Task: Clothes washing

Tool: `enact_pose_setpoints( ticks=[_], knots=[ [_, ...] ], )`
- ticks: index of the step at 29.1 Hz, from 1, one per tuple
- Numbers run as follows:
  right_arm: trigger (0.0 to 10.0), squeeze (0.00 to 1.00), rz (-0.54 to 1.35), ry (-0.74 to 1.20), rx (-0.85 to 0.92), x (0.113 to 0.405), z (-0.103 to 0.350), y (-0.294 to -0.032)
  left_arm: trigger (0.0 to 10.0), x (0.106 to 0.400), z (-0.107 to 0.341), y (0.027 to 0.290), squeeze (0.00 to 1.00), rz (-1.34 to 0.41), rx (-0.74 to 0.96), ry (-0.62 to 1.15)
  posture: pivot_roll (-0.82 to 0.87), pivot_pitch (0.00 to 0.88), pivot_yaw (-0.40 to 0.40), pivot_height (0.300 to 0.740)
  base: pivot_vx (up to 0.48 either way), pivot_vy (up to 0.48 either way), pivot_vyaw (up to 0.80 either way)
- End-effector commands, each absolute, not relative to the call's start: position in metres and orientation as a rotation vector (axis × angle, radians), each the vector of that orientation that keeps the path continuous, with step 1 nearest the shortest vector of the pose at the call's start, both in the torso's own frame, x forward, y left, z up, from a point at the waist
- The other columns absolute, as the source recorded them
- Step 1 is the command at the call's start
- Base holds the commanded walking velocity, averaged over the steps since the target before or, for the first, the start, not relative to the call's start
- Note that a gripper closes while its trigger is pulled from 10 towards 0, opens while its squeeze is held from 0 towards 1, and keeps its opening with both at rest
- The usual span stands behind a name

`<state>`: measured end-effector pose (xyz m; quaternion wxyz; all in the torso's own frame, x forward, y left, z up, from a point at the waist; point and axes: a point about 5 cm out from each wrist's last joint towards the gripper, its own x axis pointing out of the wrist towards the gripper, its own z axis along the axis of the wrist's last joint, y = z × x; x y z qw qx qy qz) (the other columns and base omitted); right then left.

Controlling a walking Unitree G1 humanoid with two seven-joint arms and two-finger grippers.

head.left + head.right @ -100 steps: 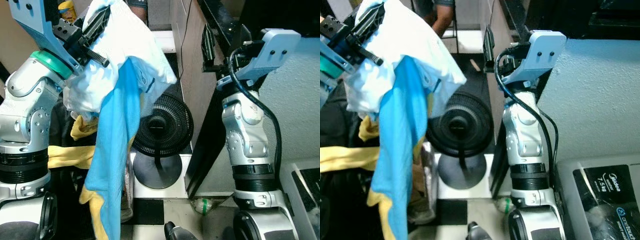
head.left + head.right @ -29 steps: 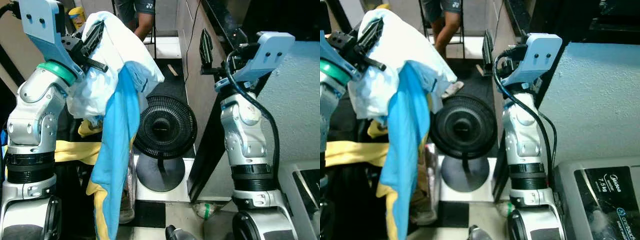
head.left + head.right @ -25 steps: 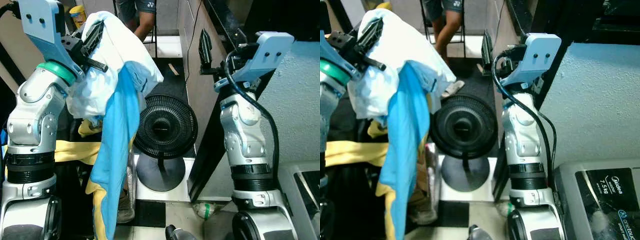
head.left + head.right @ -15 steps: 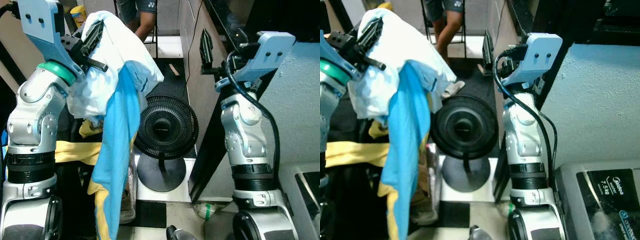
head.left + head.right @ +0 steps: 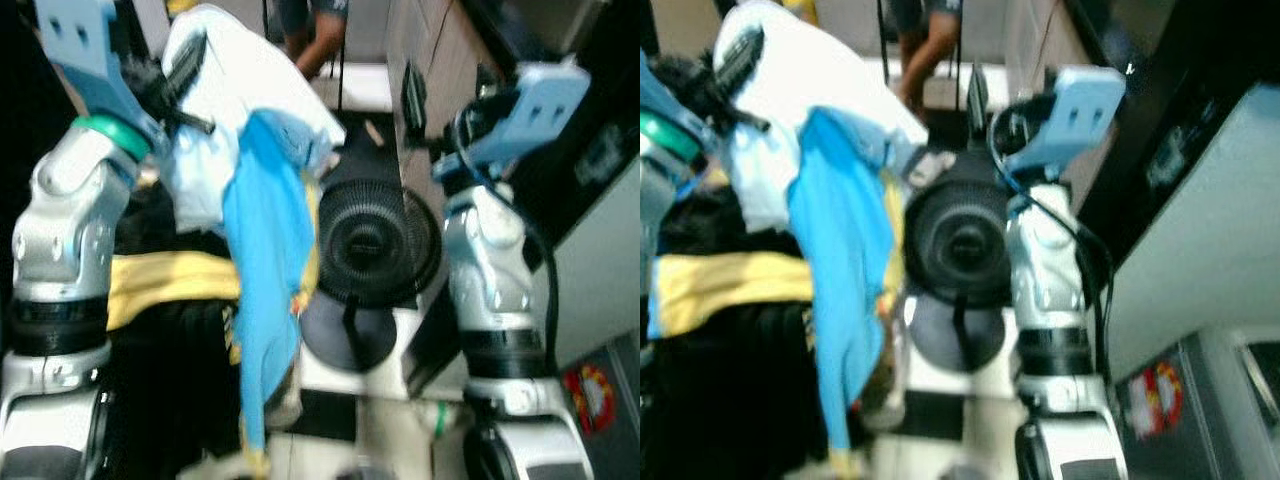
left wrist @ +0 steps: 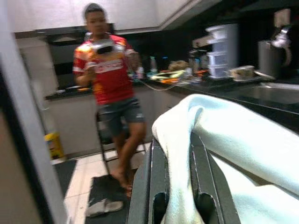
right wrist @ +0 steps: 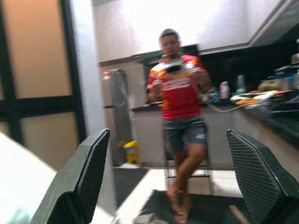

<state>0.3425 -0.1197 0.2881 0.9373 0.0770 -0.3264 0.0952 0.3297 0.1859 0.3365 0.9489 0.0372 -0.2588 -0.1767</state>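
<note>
Early stage, judged: left gripper (image 6: 180, 186) pinches the white-and-blue clothes (image 5: 250, 200), held raised above the fan (image 5: 370, 245), right gripper (image 7: 168, 186) spread wide and empty beside it, so loading and washing remain.

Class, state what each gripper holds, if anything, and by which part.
The left gripper grips the white garment by a bunched fold near its top; blue cloth hangs below. The right gripper is open, holding nothing.
</note>
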Motion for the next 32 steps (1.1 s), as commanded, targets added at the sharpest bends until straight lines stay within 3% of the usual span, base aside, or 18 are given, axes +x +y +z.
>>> enact_pose_setpoints(
  ticks=[1,18,29,32],
  knots=[
    [10.0,0.00,0.195,-0.670,0.151,0.3425,0.2887,-0.1211,10.0,0.3253,0.3432,0.1880,0.00,-0.347,0.081,-0.574,0.08,0.000,0.061,0.740,0.000,0.000,0.00],
    [10.0,0.00,0.202,-0.668,0.167,0.3430,0.2904,-0.1213,10.0,0.3251,0.3419,0.1870,0.00,-0.356,0.075,-0.571,0.08,0.000,0.057,0.740,0.000,0.000,0.00],
    [10.0,0.00,0.196,-0.682,0.171,0.3414,0.2947,-0.1215,10.0,0.3239,0.3430,0.1869,0.00,-0.367,0.069,-0.572,0.09,0.007,0.061,0.740,0.000,0.000,-0.80],
    [10.0,0.00,0.199,-0.676,0.170,0.3418,0.2945,-0.1208,10.0,0.3240,0.3433,0.1873,0.00,-0.367,0.069,-0.570,0.09,0.010,0.062,0.740,0.000,0.000,0.00]
  ],
)
